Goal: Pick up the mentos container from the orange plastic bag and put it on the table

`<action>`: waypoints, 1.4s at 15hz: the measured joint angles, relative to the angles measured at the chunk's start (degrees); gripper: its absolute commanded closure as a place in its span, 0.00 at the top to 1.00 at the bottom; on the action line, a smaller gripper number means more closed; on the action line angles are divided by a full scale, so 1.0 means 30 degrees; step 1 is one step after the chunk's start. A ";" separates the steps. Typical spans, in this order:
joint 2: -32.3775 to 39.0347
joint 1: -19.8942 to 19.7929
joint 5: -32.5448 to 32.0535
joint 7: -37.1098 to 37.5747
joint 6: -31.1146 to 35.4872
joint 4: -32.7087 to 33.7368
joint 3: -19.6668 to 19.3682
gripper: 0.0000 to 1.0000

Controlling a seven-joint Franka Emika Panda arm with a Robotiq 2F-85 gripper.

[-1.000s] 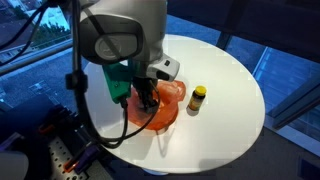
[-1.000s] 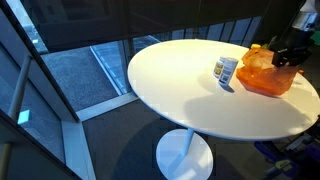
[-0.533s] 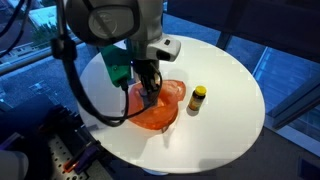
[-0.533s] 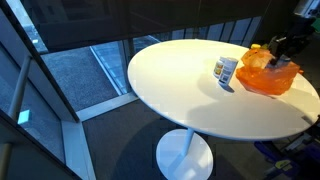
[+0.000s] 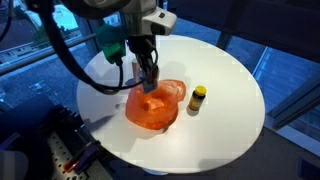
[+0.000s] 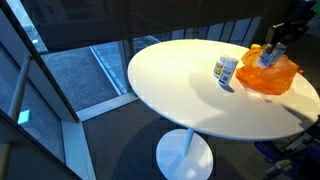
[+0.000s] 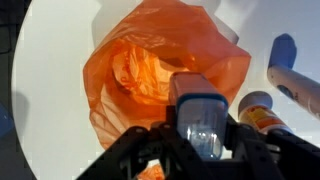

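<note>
Table (image 5: pixel 232 75): round and white, with the bag and a jar standing on it.

Orange plastic bag (image 5: pixel 156 110): slumped on the table with its mouth open upward. It shows in both exterior views (image 6: pixel 272 80) and fills the middle of the wrist view (image 7: pixel 125 65).

Bag contents: through the mouth I see only crumpled orange film. The folds are too blurred to tell anything more.

Small jar (image 5: pixel 198 97): upright on the table just beside the bag and outside it, with a yellow cap and a dark body. It shows in an exterior view (image 6: pixel 226 70).

My gripper (image 7: pixel 203 138): over the bag's mouth, fingers pointing down in both exterior views (image 5: pixel 149 85) (image 6: pixel 271 54).

Jaws: closed in on the mentos container (image 7: pixel 198 102), with one finger on each side of it.

Where the container is: in my grip, above the open bag and not on the table. Whether its lower end brushes the film I cannot tell.

Container look: greyish body with a darker face toward the bag.

Long axis: seems to run in line with my fingers, so roughly upright with the far end aimed down at the bag. It is foreshortened in the wrist view.

Lid end: cannot tell.
</note>
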 measured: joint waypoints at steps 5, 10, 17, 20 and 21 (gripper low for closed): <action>-0.1293 0.0576 0.0000 0.0638 -0.1333 0.0069 0.1242 0.18; -0.2616 0.1211 0.0000 0.0657 -0.2834 -0.0119 0.2444 0.43; -0.2504 0.1165 0.0001 0.0657 -0.2878 -0.0141 0.2538 0.18; -0.2441 0.1268 0.0010 0.0524 -0.2879 -0.0142 0.2629 0.18; -0.2440 0.1374 0.0028 0.0416 -0.2879 -0.0145 0.2676 0.18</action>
